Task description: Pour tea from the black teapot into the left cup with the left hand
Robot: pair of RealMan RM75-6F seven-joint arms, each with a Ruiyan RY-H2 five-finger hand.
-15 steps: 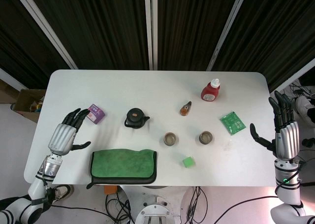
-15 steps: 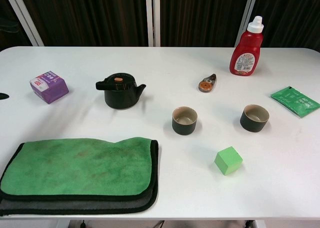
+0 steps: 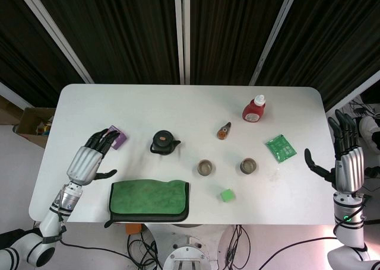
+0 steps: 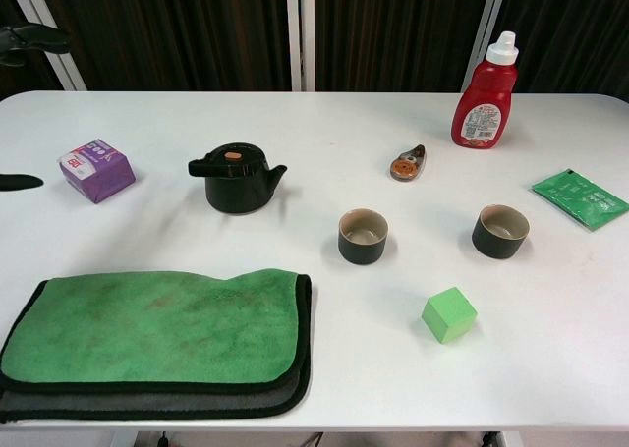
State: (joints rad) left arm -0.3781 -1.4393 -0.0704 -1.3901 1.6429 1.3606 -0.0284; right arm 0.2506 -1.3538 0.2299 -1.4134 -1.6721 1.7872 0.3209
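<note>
Fingers spread, empty on both – left hand [image 3: 89, 161] w/ tips over purple box [image 3: 117, 137], right hand [image 3: 346, 163] upright.

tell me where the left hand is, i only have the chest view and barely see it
Observer: The left hand is open over the table's left edge, its fingertips overlapping the purple box in the head view.
Operator: is it on the teapot handle yet
Observer: No, the black teapot is untouched; the hand sits well to its left, apart from it.
Operator: and the right hand, i can't see it at all
Observer: The right hand is open, fingers up, just off the table's right edge, beyond the green packet.
</note>
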